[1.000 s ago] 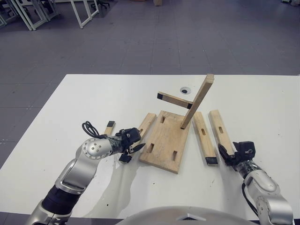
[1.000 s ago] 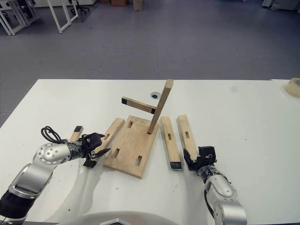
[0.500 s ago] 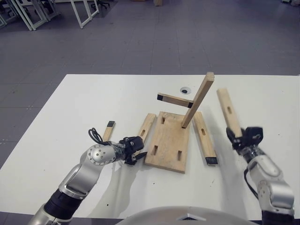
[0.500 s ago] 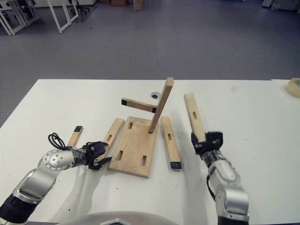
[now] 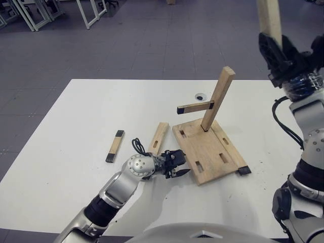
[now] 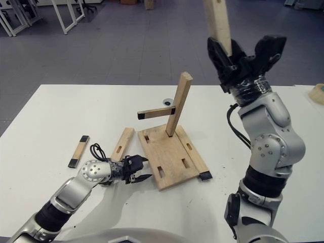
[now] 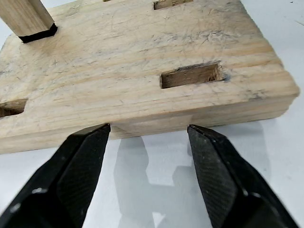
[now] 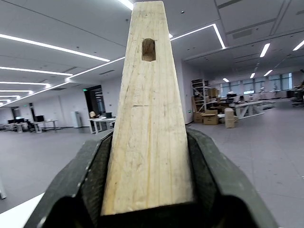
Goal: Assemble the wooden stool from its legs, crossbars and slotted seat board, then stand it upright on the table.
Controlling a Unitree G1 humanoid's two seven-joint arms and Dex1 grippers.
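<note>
The slotted seat board [image 5: 207, 152] lies flat on the white table [image 5: 76, 116]. One leg [image 5: 217, 98] stands tilted in a far slot, with a crossbar [image 5: 195, 107] sticking out to its left. My left gripper [image 5: 177, 169] is low on the table at the board's near left corner, open, its fingers [image 7: 83, 161] facing the board's edge [image 7: 156, 118] with nothing between them. My right gripper [image 6: 240, 53] is raised high on the right, shut on a second wooden leg [image 6: 217, 23] that points upward; its slot shows in the right wrist view [image 8: 148, 50].
A loose leg [image 5: 159, 135] lies left of the board, a short crossbar [image 5: 115, 146] farther left. Another leg with a black tip [image 5: 244, 170] lies along the board's right edge. A round hole [image 5: 200, 95] is in the table behind the stool parts.
My right gripper picked a leg off the table and raised it high overhead. The left gripper slid right to the board's corner. The board turned and shifted right with its standing leg.
</note>
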